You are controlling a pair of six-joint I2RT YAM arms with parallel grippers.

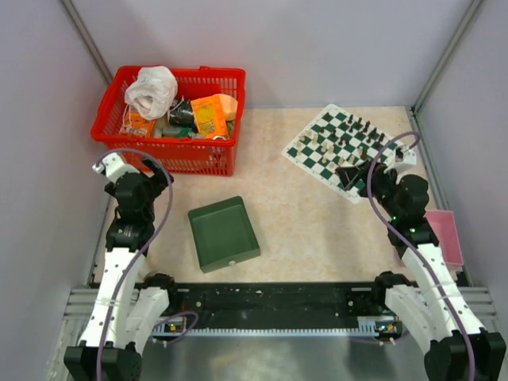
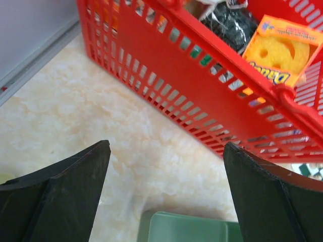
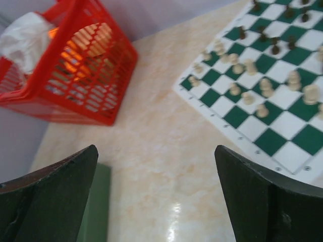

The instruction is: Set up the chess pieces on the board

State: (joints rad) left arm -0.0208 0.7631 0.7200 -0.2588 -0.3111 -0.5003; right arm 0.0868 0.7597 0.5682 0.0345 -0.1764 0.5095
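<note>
Toward the far right corner of the table (image 1: 302, 226), the chess pieces (image 3: 263, 111) stand scattered on the board (image 3: 298, 138), likely light, hard and easily toppled, best pinched from above around the body, while the left gripper (image 2: 166, 146) and right gripper (image 3: 155, 151) both gape empty.

Orange cardboard sponge package (image 2: 277, 50) in red plastic slatted basket (image 2: 166, 85): blue lettering, partly legible, starts "Da". Small border marks on green-and-white checked board (image 3: 270, 141) too blurred to read.

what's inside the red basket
In the red basket, a white bag, an orange sponge packet and a dark scouring pad lie on top; whatever sits beneath them is covered.
</note>
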